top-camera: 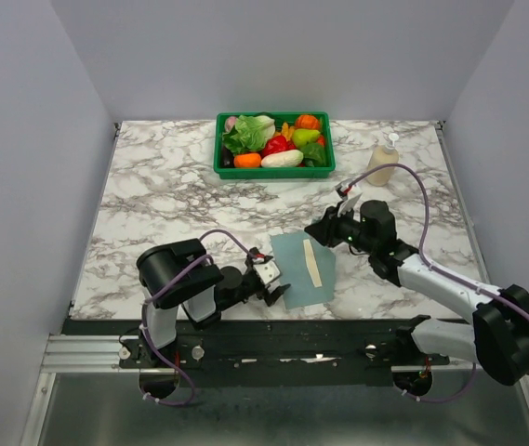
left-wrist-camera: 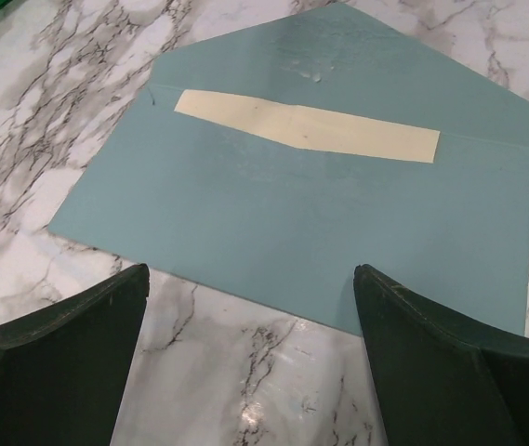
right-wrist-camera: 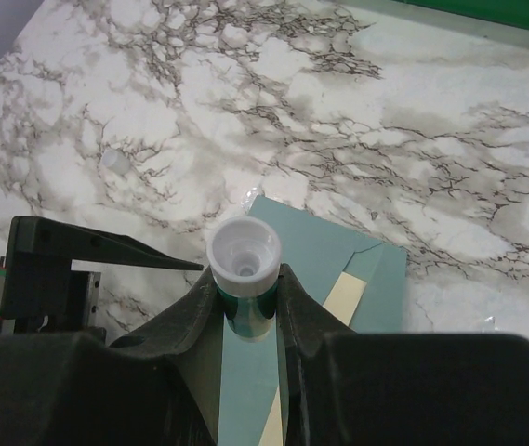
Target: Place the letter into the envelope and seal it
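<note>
At the near edge of the marble bench [top-camera: 171, 186], the envelope [left-wrist-camera: 292, 214] lies flat with its flap open, and the letter [left-wrist-camera: 310, 128] is tucked in so that only a cream strip shows. Left pincer [left-wrist-camera: 250, 277] is released just beside the envelope's edge, likely to steady it; right pincer [right-wrist-camera: 245, 302] is clenched on a white-topped green tube [right-wrist-camera: 244, 255], presumably adhesive for sealing. Plain grey walls enclose the bench.

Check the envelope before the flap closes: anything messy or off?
Two things. A cream strip of the letter shows at the pocket mouth of the envelope, so it may not be fully in. Small glossy smears, possibly glue, sit on the open flap. The right gripper holds a white-tipped tube above it.
</note>
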Tool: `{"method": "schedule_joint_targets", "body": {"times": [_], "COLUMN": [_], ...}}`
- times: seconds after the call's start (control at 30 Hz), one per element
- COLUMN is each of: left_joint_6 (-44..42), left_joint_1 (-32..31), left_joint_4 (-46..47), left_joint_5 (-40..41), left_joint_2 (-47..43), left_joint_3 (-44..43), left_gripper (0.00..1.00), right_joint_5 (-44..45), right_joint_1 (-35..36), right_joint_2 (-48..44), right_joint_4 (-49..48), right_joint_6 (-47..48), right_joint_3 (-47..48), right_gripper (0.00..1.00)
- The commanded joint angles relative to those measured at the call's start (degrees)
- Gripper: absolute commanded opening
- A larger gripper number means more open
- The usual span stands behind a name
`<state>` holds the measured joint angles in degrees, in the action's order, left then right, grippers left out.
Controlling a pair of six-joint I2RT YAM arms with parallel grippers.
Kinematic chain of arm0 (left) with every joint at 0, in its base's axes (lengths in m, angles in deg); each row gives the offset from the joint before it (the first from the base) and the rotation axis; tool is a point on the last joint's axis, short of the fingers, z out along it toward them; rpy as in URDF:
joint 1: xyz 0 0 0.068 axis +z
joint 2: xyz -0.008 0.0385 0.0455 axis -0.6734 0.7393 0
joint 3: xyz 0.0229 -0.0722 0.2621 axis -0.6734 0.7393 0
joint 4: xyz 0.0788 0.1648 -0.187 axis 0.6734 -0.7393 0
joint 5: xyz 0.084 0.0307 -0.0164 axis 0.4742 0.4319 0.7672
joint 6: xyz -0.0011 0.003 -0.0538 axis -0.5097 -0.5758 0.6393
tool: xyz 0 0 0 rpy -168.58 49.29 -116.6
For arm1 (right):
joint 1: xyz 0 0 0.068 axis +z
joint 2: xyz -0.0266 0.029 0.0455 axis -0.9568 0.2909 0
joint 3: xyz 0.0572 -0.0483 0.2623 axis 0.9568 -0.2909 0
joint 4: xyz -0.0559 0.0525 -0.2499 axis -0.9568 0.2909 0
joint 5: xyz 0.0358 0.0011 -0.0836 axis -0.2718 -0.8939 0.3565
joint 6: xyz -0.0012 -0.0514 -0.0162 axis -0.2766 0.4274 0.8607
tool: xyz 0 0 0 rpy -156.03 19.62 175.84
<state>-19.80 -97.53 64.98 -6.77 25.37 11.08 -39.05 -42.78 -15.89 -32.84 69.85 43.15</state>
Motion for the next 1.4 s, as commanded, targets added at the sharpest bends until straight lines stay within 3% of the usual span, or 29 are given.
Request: {"method": "schedule_joint_targets", "body": {"times": [0.0,0.33,0.67,0.93,1.17,1.37], "left_joint_6": [-4.3,-3.2,-5.1,3.7,12.3,10.6], "left_joint_1": [3.1,5.1,6.1,11.7,16.3,16.2], "left_joint_4": [10.3,10.3,10.2,10.3,10.2,10.0], "left_joint_5": [2.6,2.1,-16.8,-29.1,-32.4,-30.2], "left_joint_2": [3.9,1.3,-2.3,1.5,6.0,6.5], "left_joint_3": [1.4,1.2,-3.8,-8.6,-8.9,-5.3], "left_gripper": [0.99,0.99,0.99,0.99,0.95,0.94], "right_joint_5": [2.3,1.7,3.0,3.7,3.8,4.0], "right_joint_1": [0.2,0.3,0.2,0.2,0.2,0.2], "right_joint_2": [1.5,2.0,-1.1,-3.1,-3.6,-4.1], "right_joint_4": [-4.6,-4.3,-3.7,-2.7,-0.7,-0.2], "right_joint_6": [1.2,1.3,0.1,-0.3,-0.9,-0.5], "right_joint_3": [0.1,0.5,-0.1,-0.2,0.6,0.7], "right_gripper": [0.01,0.01,0.01,0.01,0.01,0.01]}}
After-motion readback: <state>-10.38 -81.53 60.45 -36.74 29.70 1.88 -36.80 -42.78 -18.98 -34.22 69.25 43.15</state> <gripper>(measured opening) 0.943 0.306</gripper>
